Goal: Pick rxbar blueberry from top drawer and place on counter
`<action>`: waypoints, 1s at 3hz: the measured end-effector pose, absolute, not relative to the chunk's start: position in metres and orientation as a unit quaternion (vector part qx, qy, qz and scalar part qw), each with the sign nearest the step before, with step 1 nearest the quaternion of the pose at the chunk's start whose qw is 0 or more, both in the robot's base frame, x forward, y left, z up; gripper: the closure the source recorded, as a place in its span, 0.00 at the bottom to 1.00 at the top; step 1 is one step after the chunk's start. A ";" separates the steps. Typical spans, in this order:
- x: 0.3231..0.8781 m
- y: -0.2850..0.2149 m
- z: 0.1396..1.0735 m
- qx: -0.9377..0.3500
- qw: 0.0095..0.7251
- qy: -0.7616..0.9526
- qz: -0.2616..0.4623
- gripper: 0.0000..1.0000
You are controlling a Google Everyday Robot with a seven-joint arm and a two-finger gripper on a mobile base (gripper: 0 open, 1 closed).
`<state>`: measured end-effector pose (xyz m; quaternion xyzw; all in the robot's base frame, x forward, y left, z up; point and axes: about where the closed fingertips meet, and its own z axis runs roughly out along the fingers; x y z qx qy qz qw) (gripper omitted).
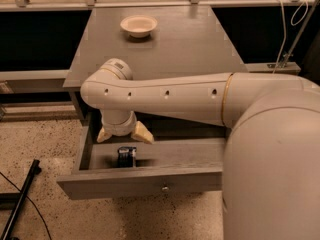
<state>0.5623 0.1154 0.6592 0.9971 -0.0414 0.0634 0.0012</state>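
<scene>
The top drawer (pixel 140 180) is pulled open under the counter (pixel 185 44). The rxbar blueberry (pixel 126 156), a small dark bar, lies on the drawer floor near its left front. My gripper (pixel 124 134) hangs from the white arm over the left part of the drawer, just above and behind the bar. Its two cream fingertips (pixel 142 132) are spread apart with nothing between them. The arm hides the rear of the drawer.
A cream bowl (pixel 138 25) stands at the back of the counter. A black pole (pixel 20 204) lies on the speckled floor at the lower left. A rail and cables run along the back and right.
</scene>
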 end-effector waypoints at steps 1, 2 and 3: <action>0.567 0.119 0.634 0.998 -0.008 -0.016 0.056 0.13; 0.561 0.121 0.610 0.999 -0.011 0.000 0.037 0.13; 0.544 0.119 0.587 1.000 -0.004 0.013 0.013 0.13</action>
